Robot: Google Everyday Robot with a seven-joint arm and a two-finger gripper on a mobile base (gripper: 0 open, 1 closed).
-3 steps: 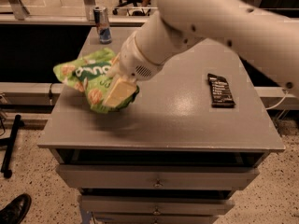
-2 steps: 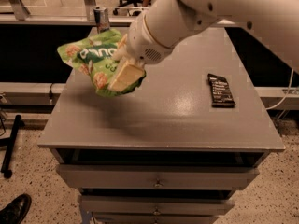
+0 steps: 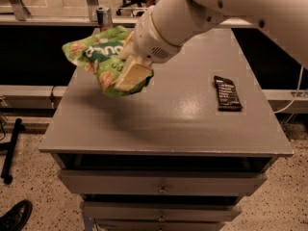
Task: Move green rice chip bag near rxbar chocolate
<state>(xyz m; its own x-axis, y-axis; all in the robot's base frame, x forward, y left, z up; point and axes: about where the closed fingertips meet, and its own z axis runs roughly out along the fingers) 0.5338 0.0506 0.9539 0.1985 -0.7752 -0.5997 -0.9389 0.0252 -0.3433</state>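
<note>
The green rice chip bag [image 3: 98,59] is crinkled, bright green with a dark green band and chip pictures. It hangs in the air above the left part of the grey table [image 3: 168,124]. My gripper [image 3: 131,76] is shut on the bag, with one pale finger [image 3: 132,75] across its lower right side. The white arm comes in from the upper right. The rxbar chocolate [image 3: 227,93], a flat dark wrapper with white text, lies on the right part of the table, well to the right of the bag.
An upright silver-blue can [image 3: 104,18] stands at the table's back left corner, just behind the bag. Drawers [image 3: 161,182] run under the table front. A dark shoe [image 3: 14,216] is on the speckled floor at lower left.
My gripper has lifted the bag up off the table and carried it a little to the right. The rxbar and the can have not moved.
</note>
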